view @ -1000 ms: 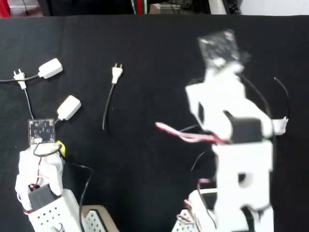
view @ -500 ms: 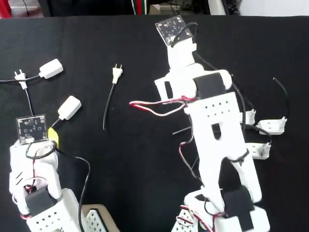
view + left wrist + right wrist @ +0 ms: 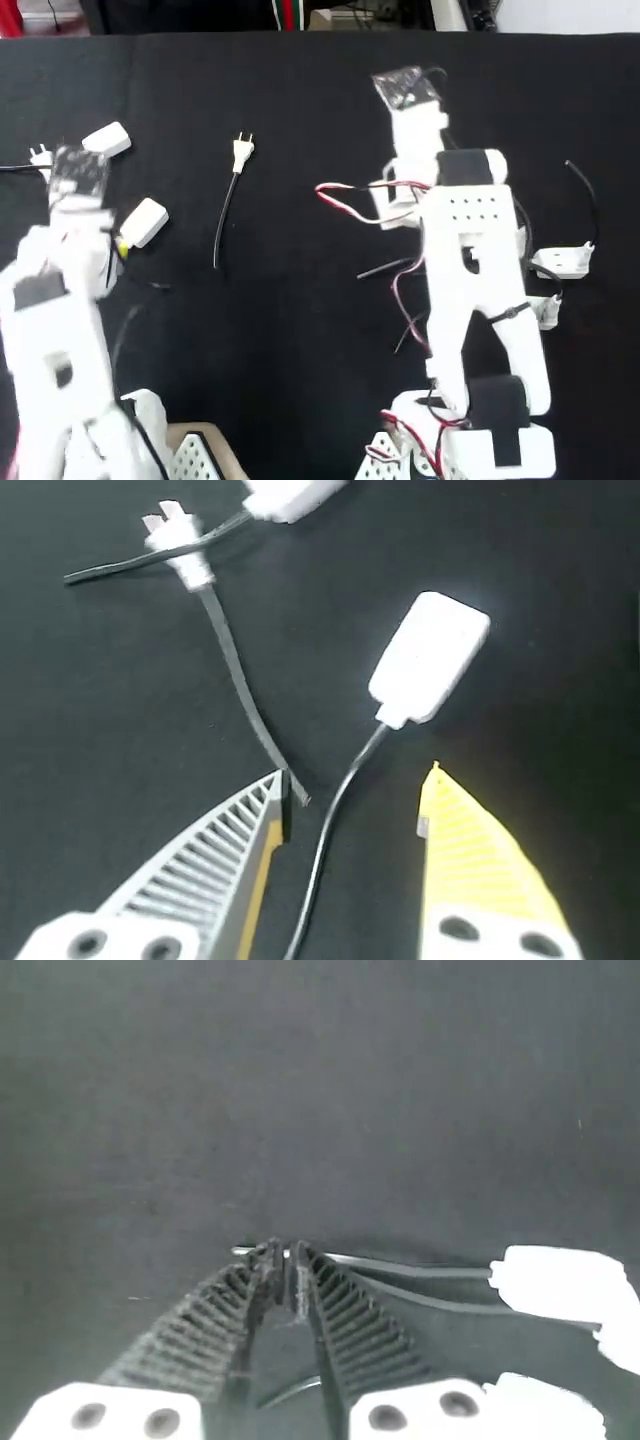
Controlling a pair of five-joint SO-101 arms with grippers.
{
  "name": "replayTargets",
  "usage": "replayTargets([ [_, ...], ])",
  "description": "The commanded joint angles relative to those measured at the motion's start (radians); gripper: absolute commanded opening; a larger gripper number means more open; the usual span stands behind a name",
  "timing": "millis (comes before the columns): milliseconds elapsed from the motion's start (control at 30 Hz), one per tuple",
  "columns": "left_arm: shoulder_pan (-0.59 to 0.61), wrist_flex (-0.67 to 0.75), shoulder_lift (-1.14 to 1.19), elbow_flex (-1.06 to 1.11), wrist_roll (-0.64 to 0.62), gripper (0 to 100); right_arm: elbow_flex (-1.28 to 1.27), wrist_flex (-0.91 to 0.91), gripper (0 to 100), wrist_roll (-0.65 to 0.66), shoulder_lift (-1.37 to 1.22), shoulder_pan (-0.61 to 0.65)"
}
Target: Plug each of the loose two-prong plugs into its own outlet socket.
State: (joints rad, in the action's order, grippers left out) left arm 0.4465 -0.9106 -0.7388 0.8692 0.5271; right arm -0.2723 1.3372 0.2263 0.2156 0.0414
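Black cloth table (image 3: 300,330) is bearing everything. Over it the left gripper (image 3: 357,775) is part open just short of the white oblong plastic socket (image 3: 430,655); the right gripper (image 3: 285,1248) is sitting pinched together. Nearby the small white two-prong plug (image 3: 175,540) is lying, likely light and rigid, its cord limp: gripping its body looks best.

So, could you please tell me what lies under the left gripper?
Below the left gripper, between its open jaws, runs the black cable of a white socket; its far end is hidden by the gripper.
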Motion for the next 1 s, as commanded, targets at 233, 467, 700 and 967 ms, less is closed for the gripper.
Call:
replayTargets([
  [233,-0.147,-0.133,0.646,-0.513,0.219,22,-0.101,-0.123,1.3,0.02,0.004,-0.034],
  [467,-0.136,-0.094,0.839,-0.662,0.382,22,-0.139,-0.164,1.3,0.017,0.01,-0.023],
  [700,-0.088,-0.08,0.974,-0.828,0.41,26,-0.139,-0.167,1.3,0.017,0.008,-0.02],
  [967,-0.099,-0.121,1.275,-1.047,0.361,26,-0.145,-0.19,1.3,0.011,0.004,-0.021],
])
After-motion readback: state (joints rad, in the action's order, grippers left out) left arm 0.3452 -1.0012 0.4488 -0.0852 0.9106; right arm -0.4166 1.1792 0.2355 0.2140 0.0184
